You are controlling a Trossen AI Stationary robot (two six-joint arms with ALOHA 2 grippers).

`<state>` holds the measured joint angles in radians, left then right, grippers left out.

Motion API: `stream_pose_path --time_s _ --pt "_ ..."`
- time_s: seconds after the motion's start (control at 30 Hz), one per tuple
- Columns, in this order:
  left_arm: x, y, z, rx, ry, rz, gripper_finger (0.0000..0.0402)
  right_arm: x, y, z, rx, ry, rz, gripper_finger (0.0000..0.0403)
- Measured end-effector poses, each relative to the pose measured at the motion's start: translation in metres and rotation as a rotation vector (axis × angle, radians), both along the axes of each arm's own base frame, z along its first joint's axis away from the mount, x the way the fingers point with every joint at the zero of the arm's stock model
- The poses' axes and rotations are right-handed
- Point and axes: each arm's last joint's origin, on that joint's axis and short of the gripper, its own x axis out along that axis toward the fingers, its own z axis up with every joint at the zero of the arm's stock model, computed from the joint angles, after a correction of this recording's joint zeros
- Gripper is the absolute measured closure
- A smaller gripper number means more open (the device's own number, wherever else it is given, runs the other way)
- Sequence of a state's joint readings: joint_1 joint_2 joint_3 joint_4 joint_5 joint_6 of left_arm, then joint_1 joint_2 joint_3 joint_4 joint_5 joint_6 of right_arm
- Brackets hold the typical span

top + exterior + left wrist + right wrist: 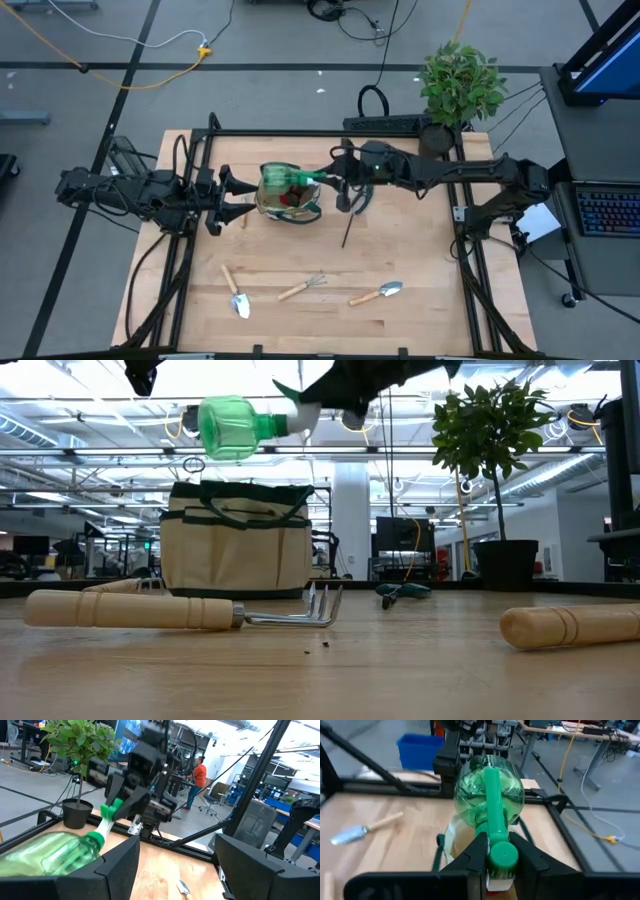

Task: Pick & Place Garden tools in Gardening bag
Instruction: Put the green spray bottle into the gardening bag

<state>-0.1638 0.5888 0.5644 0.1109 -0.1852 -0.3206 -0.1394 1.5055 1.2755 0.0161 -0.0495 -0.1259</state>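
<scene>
A green spray bottle (282, 178) hangs level just above the tan gardening bag (288, 200), which stands at the table's middle. My right gripper (498, 862) is shut on the bottle's head end. My left gripper (236, 196) waits open and level beside the bag's left side, touching nothing. Two wooden-handled trowels (238, 296) (377, 293) and a hand rake (302, 288) lie flat near the table's front edge. A thin dark stick (347, 228) and dark shears (400, 592) lie right of the bag. Something red (291, 198) shows inside the bag. My right gripper pinches the bottle's spray head (502, 854), at the neck end, between its two fingers. The fingers come almost level from the table's right side and lie along the bottle's length. The bottle lies on its side, lifted clear, its round body (232, 428) over the bag's opening.
A potted leafy plant (460, 85) stands at the table's far right corner. Black frame rails (470, 250) run along the table's sides. Bare wood lies between the bag and the tools at the front.
</scene>
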Motion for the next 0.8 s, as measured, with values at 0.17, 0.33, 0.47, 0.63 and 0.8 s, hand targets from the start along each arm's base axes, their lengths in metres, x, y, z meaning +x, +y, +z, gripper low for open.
stream_pose_path --time_s 0.17,0.33,0.47,0.63,0.8 --pt "-0.001 0.0 0.007 -0.006 -0.067 0.0 0.0135 0.006 0.006 0.009 -0.185 0.139 0.015 0.0355" --pt "-0.005 0.001 0.018 0.024 -0.179 0.009 0.0135 0.017 0.015 0.006 -0.431 0.198 0.024 0.0355" --pt "-0.009 0.002 0.025 0.036 -0.26 0.021 0.0135 0.03 0.027 -0.001 -0.672 0.262 0.075 0.0355" --pt "-0.012 0.002 0.028 0.026 -0.286 0.035 0.0135 0.045 0.044 -0.014 -1.018 0.358 0.177 0.0355" --pt "-0.012 0.003 0.028 0.023 -0.286 0.043 0.0135 0.054 0.057 -0.022 -1.301 0.389 0.268 0.0355"
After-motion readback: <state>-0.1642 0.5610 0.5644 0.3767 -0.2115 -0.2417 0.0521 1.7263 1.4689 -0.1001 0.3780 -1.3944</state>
